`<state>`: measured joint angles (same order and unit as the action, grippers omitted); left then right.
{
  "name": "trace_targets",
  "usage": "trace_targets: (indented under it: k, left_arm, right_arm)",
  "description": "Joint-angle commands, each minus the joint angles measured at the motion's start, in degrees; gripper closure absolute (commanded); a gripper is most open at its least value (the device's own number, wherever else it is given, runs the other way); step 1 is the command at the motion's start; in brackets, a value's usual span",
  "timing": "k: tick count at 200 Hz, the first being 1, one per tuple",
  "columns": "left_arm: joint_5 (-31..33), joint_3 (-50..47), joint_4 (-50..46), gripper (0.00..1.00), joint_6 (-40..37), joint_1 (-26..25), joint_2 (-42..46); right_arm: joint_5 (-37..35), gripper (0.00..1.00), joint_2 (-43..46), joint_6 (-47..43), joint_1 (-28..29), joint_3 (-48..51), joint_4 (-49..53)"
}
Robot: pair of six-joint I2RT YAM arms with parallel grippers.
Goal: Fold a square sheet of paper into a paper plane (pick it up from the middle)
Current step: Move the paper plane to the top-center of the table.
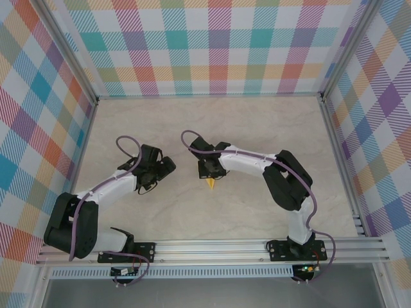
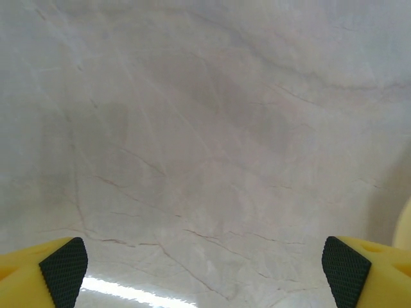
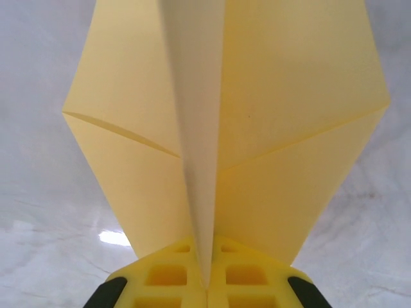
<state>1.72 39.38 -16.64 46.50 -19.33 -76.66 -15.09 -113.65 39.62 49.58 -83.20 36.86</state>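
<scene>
Marble-look table (image 1: 257, 128). Left gripper (image 2: 205, 273): jaws spread wide, holding nothing. Right gripper (image 3: 207, 285): jaws pinched together on the centre crease of the yellow paper plane (image 3: 270, 115), mid-table. Folding looks finished; only release seems left.

Lab rig: plaid walls (image 1: 218, 45), aluminium frame (image 1: 218, 247).

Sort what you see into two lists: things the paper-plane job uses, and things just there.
Job: folded yellow paper; right tool, shut on it; left tool, open.
Just there: marble table; checked walls; metal rail.
</scene>
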Motion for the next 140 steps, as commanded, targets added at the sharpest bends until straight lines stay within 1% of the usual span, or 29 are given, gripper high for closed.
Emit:
trace_targets:
  k: [1, 20, 47, 80, 111, 140]
  left_arm:
    - [1.8, 2.1, -4.0, 0.00, -1.5, 1.1, 1.6]
    - [1.8, 2.8, -5.4, 0.00, -2.3, 1.4, 1.7]
    - [1.8, 3.3, -6.6, 0.00, -3.5, 1.5, 2.1]
    - [1.0, 3.8, -7.2, 0.00, -4.8, 1.5, 2.0]
    - [0.4, 4.0, -7.7, 0.00, -5.5, 1.5, 2.1]
    - [-0.5, 3.8, -7.7, 0.00, -6.0, 1.5, 1.6]
  right_arm:
    - [-1.8, 0.97, -0.9, -3.9, -2.3, -5.3, 2.0]
    - [-0.9, 0.97, -4.8, -6.7, -4.3, -10.6, 2.9]
    - [2.7, 0.96, -10.1, -9.7, -7.2, -17.8, 3.1]
    - [4.7, 0.94, -17.2, -10.9, -9.4, -27.7, 7.5]
    - [5.0, 0.93, -20.7, -11.0, -10.1, -31.5, 8.9]
    - [6.7, 0.91, -22.9, -11.1, -10.7, -33.7, 9.2]
